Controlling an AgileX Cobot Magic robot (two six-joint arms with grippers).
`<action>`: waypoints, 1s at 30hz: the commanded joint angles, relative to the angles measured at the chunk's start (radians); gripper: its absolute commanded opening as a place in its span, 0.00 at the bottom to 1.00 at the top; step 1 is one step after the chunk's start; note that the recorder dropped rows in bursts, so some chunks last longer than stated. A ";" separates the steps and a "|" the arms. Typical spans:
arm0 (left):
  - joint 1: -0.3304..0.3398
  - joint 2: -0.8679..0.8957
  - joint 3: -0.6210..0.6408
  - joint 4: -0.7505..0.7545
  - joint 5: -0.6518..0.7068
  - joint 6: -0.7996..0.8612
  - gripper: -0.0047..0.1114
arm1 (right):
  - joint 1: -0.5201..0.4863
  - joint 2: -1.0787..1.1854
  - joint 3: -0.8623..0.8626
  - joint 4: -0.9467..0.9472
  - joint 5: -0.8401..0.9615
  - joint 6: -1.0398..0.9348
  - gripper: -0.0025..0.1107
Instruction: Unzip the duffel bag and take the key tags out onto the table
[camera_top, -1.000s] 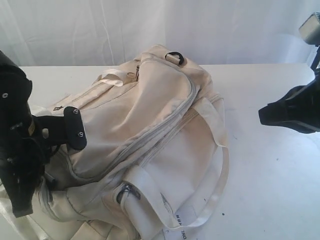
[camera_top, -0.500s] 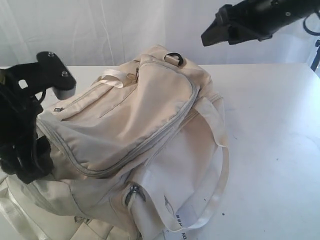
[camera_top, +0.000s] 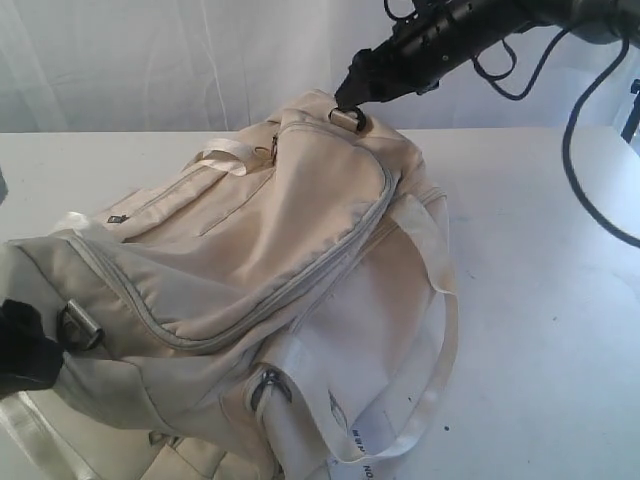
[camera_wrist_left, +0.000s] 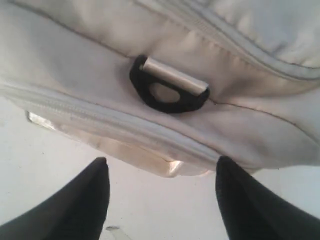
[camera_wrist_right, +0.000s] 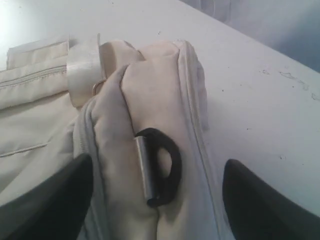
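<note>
The cream duffel bag (camera_top: 280, 270) lies on the white table (camera_top: 540, 300) with its grey zipper (camera_top: 330, 255) shut. No key tags show in any view. My right gripper (camera_top: 350, 88) hovers open just above the bag's far end, its fingers either side of a black D-ring (camera_wrist_right: 160, 167); that gripper (camera_wrist_right: 159, 162) holds nothing. My left gripper (camera_top: 20, 345) is at the bag's near left end, beside another D-ring (camera_top: 78, 325). In the left wrist view this gripper (camera_wrist_left: 162, 160) is open over bare table, a short way from the D-ring (camera_wrist_left: 167, 90).
A white curtain hangs behind the table. A black cable (camera_top: 590, 150) loops down from the right arm. A pale webbing strap with a printed label (camera_top: 365, 450) trails off the bag's front.
The right arm swung from the upper right down to the bag's far D-ring. The left arm rose a little at the bag's left end.
</note>
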 joint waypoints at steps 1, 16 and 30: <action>-0.001 -0.012 0.142 0.016 -0.248 -0.231 0.59 | 0.012 0.047 -0.033 -0.011 0.005 -0.004 0.62; 0.089 0.036 0.261 0.248 -0.540 -0.502 0.04 | -0.010 0.061 -0.033 -0.130 0.116 0.115 0.02; 0.310 0.181 0.077 0.210 -0.606 -0.212 0.04 | -0.077 -0.229 0.215 -0.142 0.260 0.166 0.02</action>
